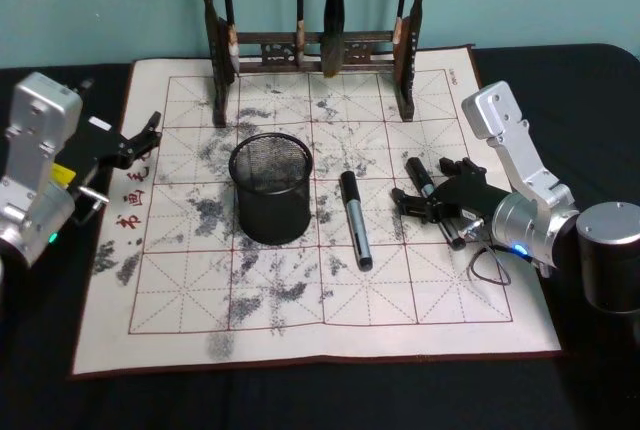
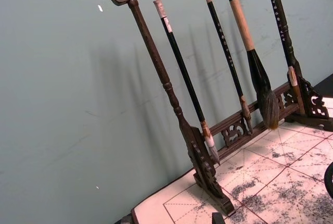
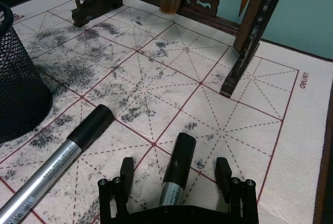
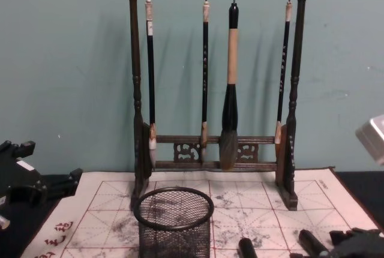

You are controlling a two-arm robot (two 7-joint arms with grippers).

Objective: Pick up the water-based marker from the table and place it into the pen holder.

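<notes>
Two water-based markers lie on the white mat [image 1: 180, 310]. One black-and-silver marker [image 1: 355, 220] [image 3: 57, 166] rests free, right of the pen holder [image 1: 271, 188] [image 4: 174, 222], a black mesh cup standing upright mid-mat. My right gripper [image 1: 425, 200] [image 3: 175, 174] is open and low over the mat, straddling the second marker [image 1: 420, 178] [image 3: 177, 161]. Its fingers stand on either side of the barrel, with a gap on each side. My left gripper [image 1: 148, 135] is open and idle at the mat's left edge, away from the markers.
A tall dark wooden brush rack [image 1: 310, 50] [image 4: 210, 150] with several hanging brushes stands along the mat's far edge, behind the cup. Its right foot [image 3: 237, 73] lies just beyond the right gripper. Dark tabletop [image 1: 580, 80] surrounds the mat.
</notes>
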